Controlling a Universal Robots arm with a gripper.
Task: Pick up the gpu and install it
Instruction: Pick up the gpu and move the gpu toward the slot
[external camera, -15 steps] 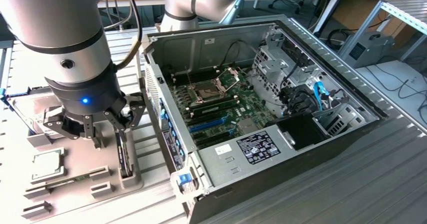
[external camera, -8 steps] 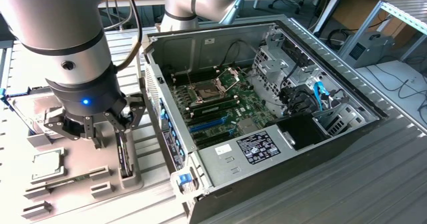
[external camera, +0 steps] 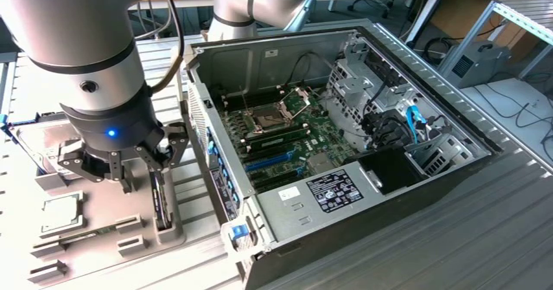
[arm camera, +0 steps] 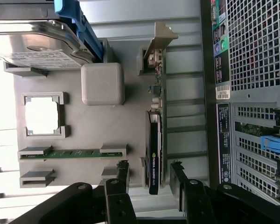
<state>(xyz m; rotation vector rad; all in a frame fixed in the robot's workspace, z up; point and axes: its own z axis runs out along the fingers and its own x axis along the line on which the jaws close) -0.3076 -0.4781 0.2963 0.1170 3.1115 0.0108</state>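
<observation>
The gpu (arm camera: 155,140) is a slim dark card with a silver end bracket. It stands on edge in a slot of the grey parts holder (arm camera: 107,126). In the exterior view the gpu (external camera: 160,206) shows as a thin dark strip at the holder's right side. My gripper (arm camera: 150,171) is open, with one finger on either side of the card's near end. I see a gap between each finger and the card. In the exterior view the gripper (external camera: 142,173) hangs just above the holder, to the left of the open computer case (external camera: 346,141).
The holder also carries a silver hard drive (arm camera: 37,49), a square processor (arm camera: 42,116) and a green memory stick (arm camera: 70,153). The case's perforated rear panel (arm camera: 256,56) runs close beside the gpu. Blue expansion slots (external camera: 268,162) sit on the motherboard inside the case.
</observation>
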